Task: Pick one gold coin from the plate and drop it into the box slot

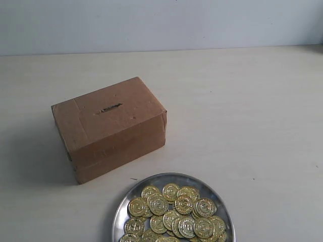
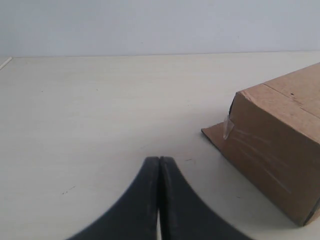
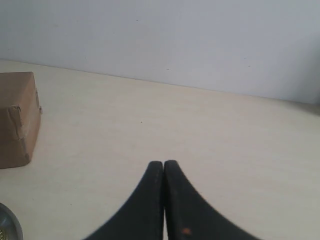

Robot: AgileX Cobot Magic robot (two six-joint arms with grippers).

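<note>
Background: a plain pale wall (image 1: pixel 161 22) behind a cream table (image 1: pixel 252 126) that fills the scene.
Box: the brown cardboard box (image 1: pixel 113 128) sits left of centre, set at an angle, taped shut.
Plate: the silver plate (image 1: pixel 121 209) lies at the near edge, just in front of the box and apart from it.
Left gripper: the left gripper (image 2: pixel 159 160) hangs over bare table beside the box, jaws pressed together, holding nothing.
Right gripper: the right gripper (image 3: pixel 163 163) has its jaws closed tip to tip and empty, with the plate's rim at the corner of its view.
Coins: the gold coins (image 1: pixel 174 212) lie heaped and overlapping on the plate.
Slot: the slot (image 1: pixel 109 108) is a dark slit in the box top, with nothing in it.
Progress: nothing done by the look of it; picking a coin, carrying it and dropping it all remain.
</note>
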